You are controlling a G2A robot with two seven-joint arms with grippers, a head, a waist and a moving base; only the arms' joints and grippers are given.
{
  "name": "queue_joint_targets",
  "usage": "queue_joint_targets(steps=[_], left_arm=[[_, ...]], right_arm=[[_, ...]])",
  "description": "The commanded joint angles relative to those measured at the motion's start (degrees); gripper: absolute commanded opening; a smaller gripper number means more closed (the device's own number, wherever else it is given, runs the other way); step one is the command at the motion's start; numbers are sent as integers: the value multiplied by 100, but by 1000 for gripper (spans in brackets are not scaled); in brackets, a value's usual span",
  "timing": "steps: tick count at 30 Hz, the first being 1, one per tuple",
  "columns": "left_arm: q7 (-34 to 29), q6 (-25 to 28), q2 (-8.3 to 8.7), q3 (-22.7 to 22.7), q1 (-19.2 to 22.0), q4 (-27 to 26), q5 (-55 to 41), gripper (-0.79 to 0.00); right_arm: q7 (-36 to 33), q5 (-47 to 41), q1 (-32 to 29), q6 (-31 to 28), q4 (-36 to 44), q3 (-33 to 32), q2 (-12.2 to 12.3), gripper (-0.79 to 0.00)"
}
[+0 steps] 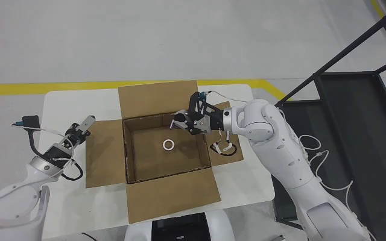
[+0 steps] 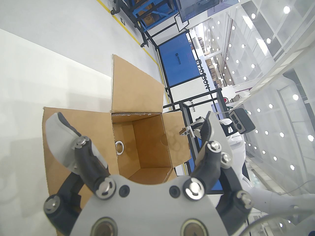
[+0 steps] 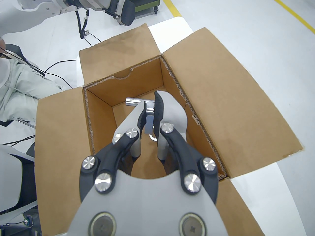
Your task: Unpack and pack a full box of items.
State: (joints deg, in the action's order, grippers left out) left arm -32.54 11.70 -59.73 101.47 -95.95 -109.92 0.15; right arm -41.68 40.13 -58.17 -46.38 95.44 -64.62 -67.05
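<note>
- We see the box (image 1: 172, 193) open, a white ring (image 1: 169, 144) on its floor.
- Our left gripper (image 1: 84, 125) hangs spread wide, empty, beside the box's left flap.
- Our right gripper (image 3: 150, 106) pinches a shiny metal part (image 3: 133, 101) over the box, near its far wall.

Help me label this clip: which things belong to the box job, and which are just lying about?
Job: cardboard box; ring on its floor; metal part held over it by the right gripper.
Lying about: black rack beside the table; yellow floor line.
</note>
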Motion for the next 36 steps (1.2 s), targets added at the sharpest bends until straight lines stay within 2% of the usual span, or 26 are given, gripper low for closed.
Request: queue_joint_targets(steps=[1,11,15,21,28,32,36], left_arm=[[0,0,0,0,0,0,0,0],[0,0,0,0,0,0,0,0],[0,0,0,0,0,0,0,0],[0,0,0,0,0,0,0,0],[0,0,0,0,0,0,0,0],[0,0,0,0,0,0,0,0],[0,0,0,0,0,0,0,0]], right_arm=[[0,0,0,0,0,0,0,-785],[0,0,0,0,0,0,0,-785],[115,-255,-153,67,234,-317,71,-785],[-465,-1281,-656,-37,788,-1599,351,-785],[-1393,-2177,-1811,138,1174,-3370,670,-785],[-1889,-2588,-2507,277,1441,-4004,783,-785],[-2095,-2830,-3165,473,1606,-4288,878,-785]])
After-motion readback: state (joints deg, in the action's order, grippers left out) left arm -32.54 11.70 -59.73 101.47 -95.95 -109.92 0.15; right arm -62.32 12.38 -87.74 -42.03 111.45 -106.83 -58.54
